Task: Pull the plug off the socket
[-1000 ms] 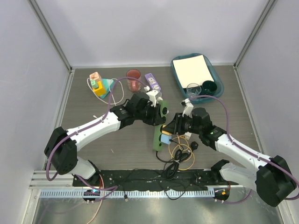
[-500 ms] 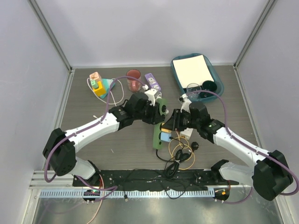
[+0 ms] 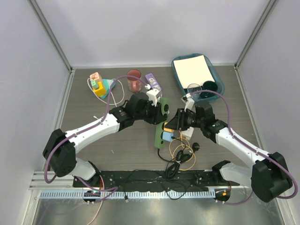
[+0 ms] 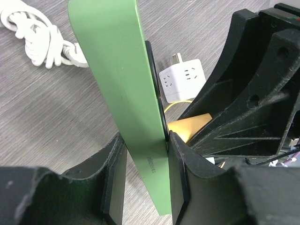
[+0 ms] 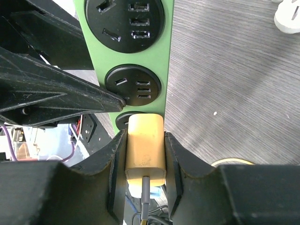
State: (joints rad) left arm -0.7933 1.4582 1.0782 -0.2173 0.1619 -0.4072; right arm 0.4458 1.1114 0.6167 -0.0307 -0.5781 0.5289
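The task is not done. In the top view the plug (image 3: 165, 136), yellow, sits on the socket (image 3: 157, 139) just above a pale blue one, a little below the middle of the frame. As far as that view shows, it is at the third outlet, though the view is too small to show whether it has begun to lift.

The bracing half of the job looks in place. The left gripper (image 4: 145, 154) has its fingers pressed against the two long sides of the socket, clamping it at its upper part. The green body runs up between the fingers toward the top left of the left wrist view.

The right gripper (image 5: 145, 154) is pinched on the yellow plug. In the right wrist view the plug fills the gap between the fingers at the bottom centre. It covers most of the third outlet, and two bare outlets (image 5: 133, 83) lie above it. Whether it is plugged in or only held over that outlet cannot be told.

A white adapter (image 4: 182, 84) lies loose on the table beside the socket and has no part in this.

What seems left is the pull itself: the right fingers already grip the yellow plug. They need only draw it straight off the face while the left grip keeps the socket from following.
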